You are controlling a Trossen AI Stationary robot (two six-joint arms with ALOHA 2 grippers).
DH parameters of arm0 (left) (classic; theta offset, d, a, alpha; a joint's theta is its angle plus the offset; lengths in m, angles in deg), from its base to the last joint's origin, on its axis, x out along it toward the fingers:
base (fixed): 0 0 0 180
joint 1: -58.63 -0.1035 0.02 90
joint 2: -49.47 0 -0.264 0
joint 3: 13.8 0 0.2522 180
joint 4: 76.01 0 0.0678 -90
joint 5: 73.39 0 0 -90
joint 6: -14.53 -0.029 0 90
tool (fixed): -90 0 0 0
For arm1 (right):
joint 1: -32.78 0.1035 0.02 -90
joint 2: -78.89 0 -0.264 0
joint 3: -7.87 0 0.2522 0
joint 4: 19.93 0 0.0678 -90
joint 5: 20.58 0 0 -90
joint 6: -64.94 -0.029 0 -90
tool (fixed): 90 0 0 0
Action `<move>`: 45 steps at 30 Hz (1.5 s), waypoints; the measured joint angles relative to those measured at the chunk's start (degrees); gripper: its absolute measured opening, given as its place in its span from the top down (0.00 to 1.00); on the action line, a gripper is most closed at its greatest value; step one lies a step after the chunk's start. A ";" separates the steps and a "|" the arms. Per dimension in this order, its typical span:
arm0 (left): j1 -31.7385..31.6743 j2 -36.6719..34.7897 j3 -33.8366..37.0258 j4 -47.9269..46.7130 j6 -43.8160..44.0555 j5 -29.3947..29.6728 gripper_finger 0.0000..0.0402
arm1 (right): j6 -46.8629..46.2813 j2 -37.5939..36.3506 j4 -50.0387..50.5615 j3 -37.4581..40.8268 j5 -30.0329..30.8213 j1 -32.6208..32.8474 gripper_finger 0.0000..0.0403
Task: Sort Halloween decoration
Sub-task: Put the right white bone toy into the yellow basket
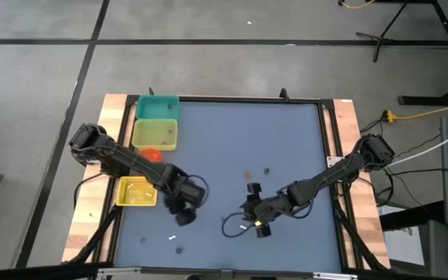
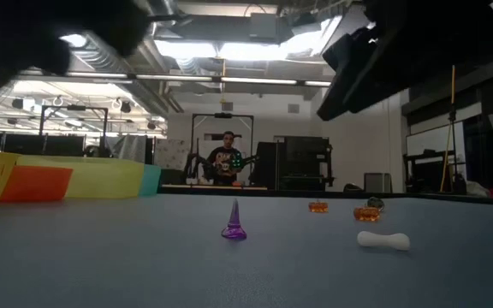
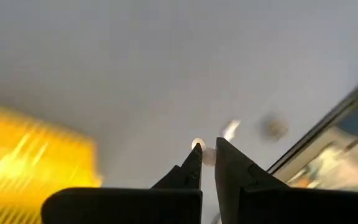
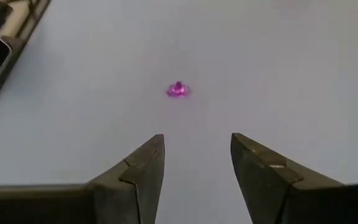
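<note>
1. My right gripper (image 4: 194,165) hangs over the worktop (image 1: 286,148) with its fingers apart and nothing between them.
2. Just ahead of those fingertips sits a small purple trinket (image 4: 178,90), upright on the blue surface and not touched.
3. My left gripper (image 3: 205,163) has its fingers drawn together on a small white bone (image 3: 207,155), pinched at the tips.
4. Beyond that gripper lie another white stick (image 3: 230,129) and a dark round trinket (image 3: 273,127).
5. Off to its side sits a yellow bin (image 1: 136,192); farther along are another yellow bin (image 1: 155,134) and a teal bin (image 1: 157,107).
</note>
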State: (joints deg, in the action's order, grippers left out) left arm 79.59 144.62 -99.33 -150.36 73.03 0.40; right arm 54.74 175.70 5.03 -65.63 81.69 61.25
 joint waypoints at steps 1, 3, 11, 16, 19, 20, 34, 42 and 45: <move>0.41 0.00 0.00 -3.22 0.08 -0.73 0.99 | -0.02 0.00 0.42 0.00 0.02 0.00 0.54; 1.21 0.00 0.00 -9.85 0.74 -1.20 0.99 | -0.02 0.00 0.92 0.00 0.06 0.00 0.54; 4.74 -0.02 0.02 -29.64 5.95 3.83 0.98 | -0.02 0.00 0.99 0.00 0.07 0.00 0.55; 7.01 -0.02 0.04 -28.40 5.33 6.33 0.94 | -0.02 0.00 0.99 0.00 0.07 0.00 0.55; 7.77 -0.02 0.04 -28.55 6.74 6.69 0.90 | -0.02 0.00 0.99 0.00 0.07 0.00 0.55; 8.03 -0.02 0.04 -28.97 7.28 6.70 0.89 | -0.02 0.00 0.99 0.00 0.07 0.00 0.55; 9.80 -0.02 0.04 -28.45 8.99 10.77 0.68 | -8.25 0.00 1.16 0.00 -5.91 0.07 0.55; 9.76 -0.02 0.04 -23.69 10.20 11.55 0.67 | -16.84 0.60 1.50 0.04 -4.58 6.06 0.55; 9.76 -0.02 0.04 -22.08 11.44 11.55 0.67 | -16.87 1.79 0.36 0.04 -0.01 9.49 0.55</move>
State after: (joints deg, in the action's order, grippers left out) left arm 89.36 144.60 -99.28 -172.44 84.47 11.94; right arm 37.87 177.49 5.39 -65.59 81.68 70.74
